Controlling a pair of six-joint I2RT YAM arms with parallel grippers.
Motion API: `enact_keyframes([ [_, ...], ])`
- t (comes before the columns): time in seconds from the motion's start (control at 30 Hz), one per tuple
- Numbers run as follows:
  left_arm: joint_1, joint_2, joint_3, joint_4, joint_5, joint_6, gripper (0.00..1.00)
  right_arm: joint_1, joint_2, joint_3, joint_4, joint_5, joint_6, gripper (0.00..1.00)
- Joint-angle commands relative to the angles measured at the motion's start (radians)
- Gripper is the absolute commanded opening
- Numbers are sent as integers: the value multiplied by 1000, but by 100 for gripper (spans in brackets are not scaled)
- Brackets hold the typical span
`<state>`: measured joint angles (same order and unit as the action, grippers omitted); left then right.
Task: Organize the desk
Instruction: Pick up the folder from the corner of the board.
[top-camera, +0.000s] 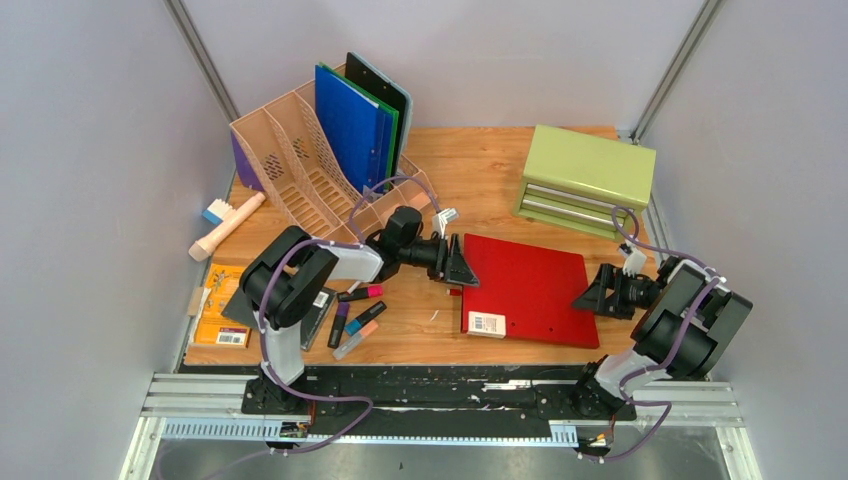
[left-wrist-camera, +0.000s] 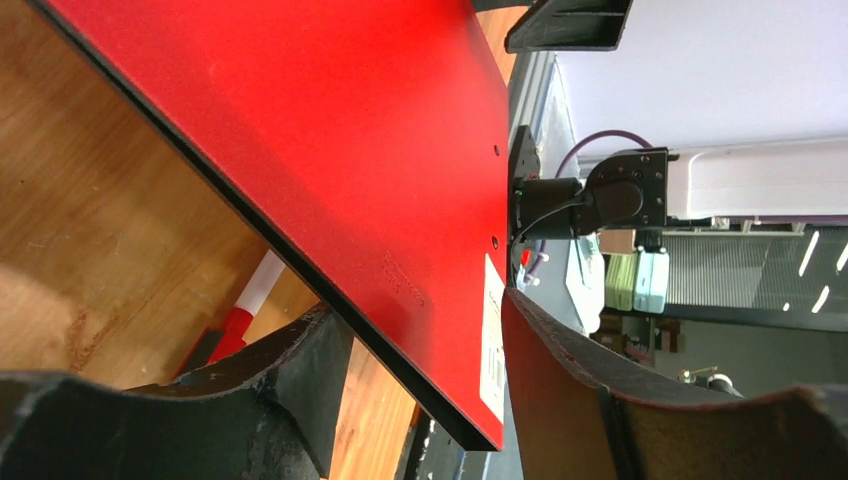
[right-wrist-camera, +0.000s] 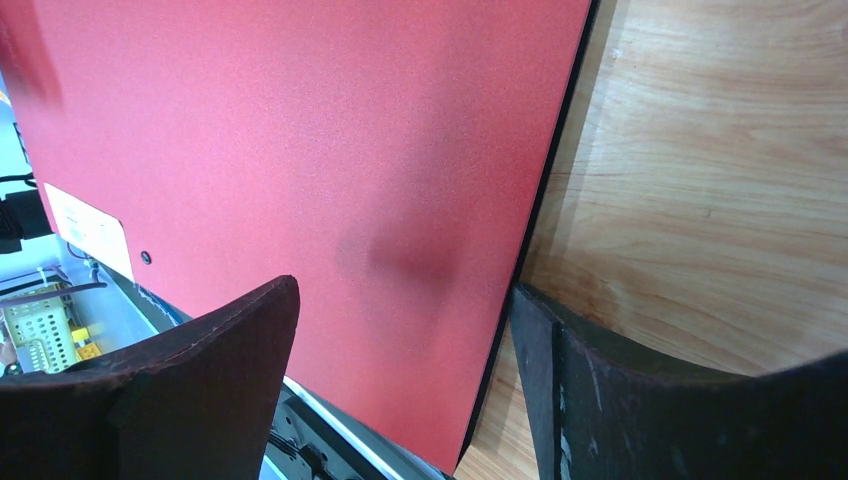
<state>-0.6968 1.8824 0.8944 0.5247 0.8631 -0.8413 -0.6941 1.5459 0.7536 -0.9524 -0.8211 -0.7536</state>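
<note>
**Wood-grain desk (top-camera: 480, 165) with a red board (top-camera: 530, 285) flanked by two grippers**

Pale grey walls enclose the desk on three sides, and a black rail (top-camera: 430, 378) runs along its front edge. The red board is tilted, its left side raised off the desk, near the middle of the desk, slightly toward the right. A white label (top-camera: 486, 324) is seen at its near-left corner.

The left gripper (top-camera: 465, 262) is held at the board's left edge with its jaws spread wide. In the left wrist view the dark edge of the board is seen between the two fingers (left-wrist-camera: 290, 390). Whether either finger touches the board cannot be told.

The right gripper (top-camera: 588, 293) is placed at the board's right edge, and its jaws are also parted. In the right wrist view one finger (right-wrist-camera: 200, 370) lies over the red surface and the other over bare wood — the edge runs between them.

A tan file rack (top-camera: 290, 165) holding blue folders (top-camera: 350, 125) is set at the back left. A green drawer cabinet (top-camera: 585, 175) stands at the back right, just behind the board. Several markers (top-camera: 355, 320) are scattered beside the left arm, and an orange pad (top-camera: 220, 315) lies at the near-left corner. A pinkish roll (top-camera: 228, 225) lies at the left edge.
</note>
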Motion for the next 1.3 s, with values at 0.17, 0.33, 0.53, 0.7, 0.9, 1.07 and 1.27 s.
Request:
enact_keyframes([
  [0.17, -2, 11, 63, 96, 14, -56, 55, 16, 10, -25, 20, 8, -50, 78],
  [0.33, -1, 25, 66, 136, 24, -93, 48, 15, 7, -25, 18, 6, -53, 78],
  [0.53, -1, 29, 79, 147, 32, -118, 35, 16, -2, -27, 20, 6, -55, 78],
  [0.7, 0, 28, 108, 110, 45, -112, 20, 16, -20, -26, 18, 10, -55, 78],
  [0.9, 8, 14, 134, 62, 70, -82, 2, 15, -58, -16, 16, 26, -50, 78],
  [1.07, 35, -11, 141, 58, 96, -81, 0, 15, -115, 1, -13, 29, -53, 79],
  [1.27, 65, -52, 153, 44, 143, -78, 0, 15, -206, 65, -91, 2, -56, 82],
])
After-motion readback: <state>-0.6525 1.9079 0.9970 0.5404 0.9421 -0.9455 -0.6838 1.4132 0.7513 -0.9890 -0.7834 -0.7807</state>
